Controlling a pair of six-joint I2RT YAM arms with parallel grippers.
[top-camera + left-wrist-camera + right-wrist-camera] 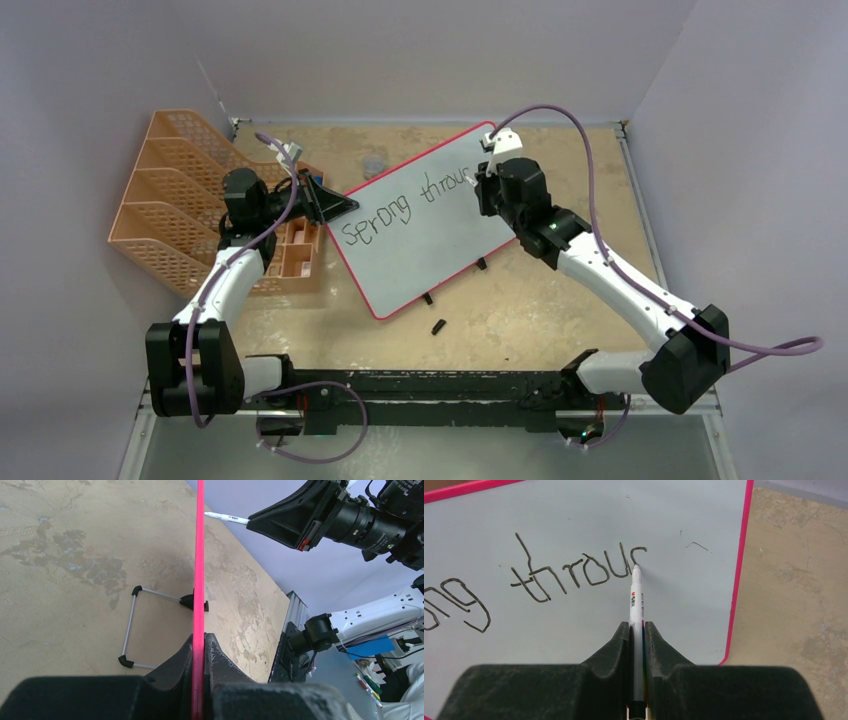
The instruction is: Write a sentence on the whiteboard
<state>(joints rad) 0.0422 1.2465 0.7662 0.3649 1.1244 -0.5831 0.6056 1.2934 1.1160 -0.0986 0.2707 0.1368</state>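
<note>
left arm [225, 285]: from its base at your near-left corner, the white link climbs away from you and leans a little inward.
left wrist [245, 195]: black, set above the elbow bend and turned so its pincer aims to your right.
left pincer [199, 640]: you have it closed on the red-pink rim of the whiteboard [430, 245], one finger on each face.
right arm [620, 285]: from the near-right base, it stretches far up and to your left in one long diagonal.
right wrist [520, 190]: bent over the board's far right part.
right pincer [637, 630]: clamped on a marker [636, 597] lying in the groove between the fingers [609, 650], its tip out ahead and touching the board.
</note>
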